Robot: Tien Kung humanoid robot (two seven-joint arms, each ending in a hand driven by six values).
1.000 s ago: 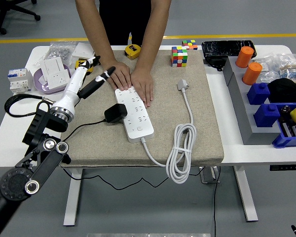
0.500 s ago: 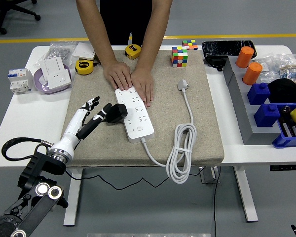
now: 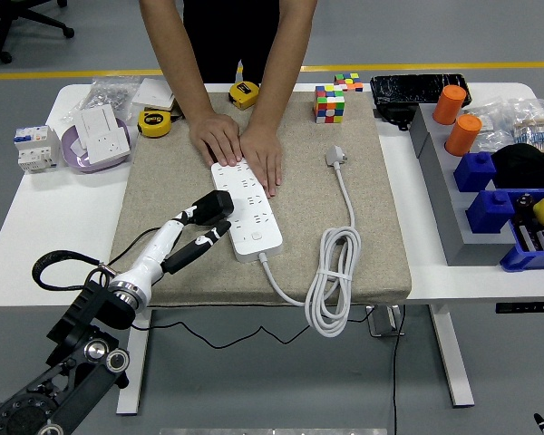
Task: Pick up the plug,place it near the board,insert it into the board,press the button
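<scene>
**A:** What takes up most of the frame?

**B:** The white table [image 3: 36, 245], and on it a large beige fabric mat [image 3: 363, 217] filling the centre. On the mat's left half lies the long white power strip [image 3: 247, 207], running from upper centre down toward the middle — its thick white cable [image 3: 335, 272] loops in a coil at the lower right of the mat.

**A:** And the person?

**B:** At the top centre, a person in black leans in with both hands [image 3: 240, 147] pressed flat on the strip's far end.

**A:** Where is the robot's arm?

**B:** The left arm enters from the lower left corner. Its white five-fingered left hand [image 3: 199, 231] sits just left of the strip, fingers around the black plug adapter [image 3: 214, 207] — whether they truly grip it, I cannot tell. The plug rests on the mat against the strip's left edge, not inserted.

**A:** Smaller things?

**B:** Blue plastic bins [image 3: 508, 208] and two orange cylinders [image 3: 458, 118] at the right, a colourful puzzle cube [image 3: 329, 103] at upper centre, a yellow tape measure [image 3: 154, 122] at upper left.
</scene>
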